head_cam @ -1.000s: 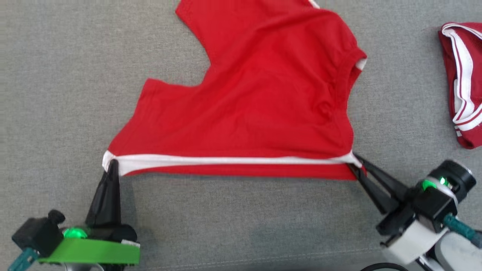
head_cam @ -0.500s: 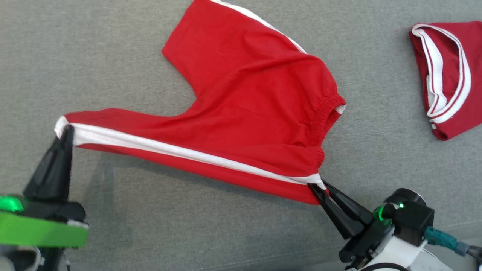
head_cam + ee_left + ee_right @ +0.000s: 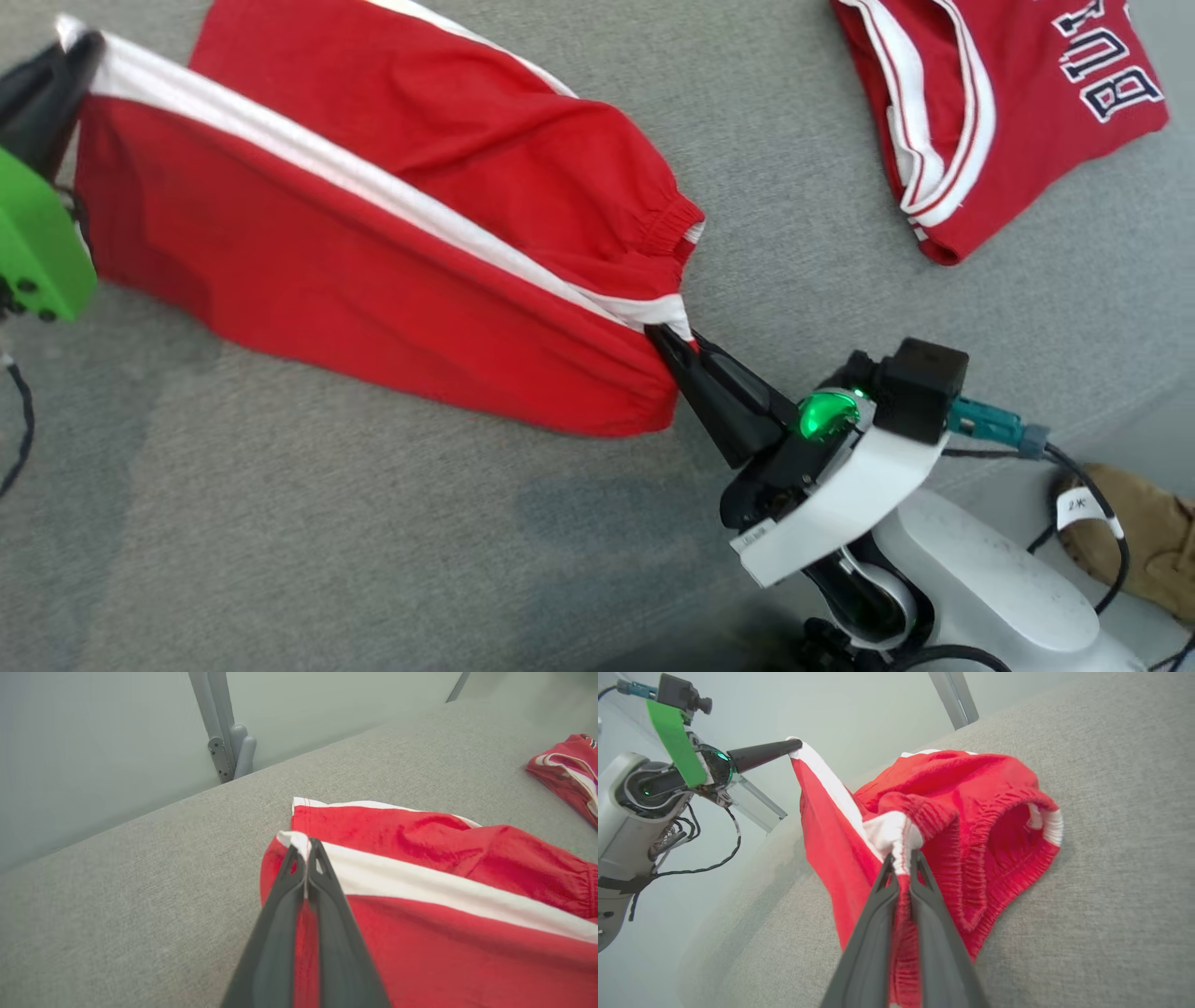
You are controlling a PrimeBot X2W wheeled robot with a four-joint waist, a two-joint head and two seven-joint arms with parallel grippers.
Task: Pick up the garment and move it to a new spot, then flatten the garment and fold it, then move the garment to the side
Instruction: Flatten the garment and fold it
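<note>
Shorts [image 3: 308, 271] rose partly off the grey cushion [image 3: 280, 560], strung from my left gripper [image 3: 306, 844] at ten o'clock to my right gripper [image 3: 670, 338] at four, both clamped on them; the move had begun.

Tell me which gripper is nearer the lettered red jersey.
Right. The right gripper pinches the shorts at the end facing the jersey; the left gripper holds their far end.

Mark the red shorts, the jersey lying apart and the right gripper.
red shorts [image 3: 373, 271], head view, red cloth below the white stripe.
jersey [image 3: 1027, 121], head view, red cloth beside the lettering.
right gripper [image 3: 667, 338], head view, fingertips shut on the shorts' waistband corner.
</note>
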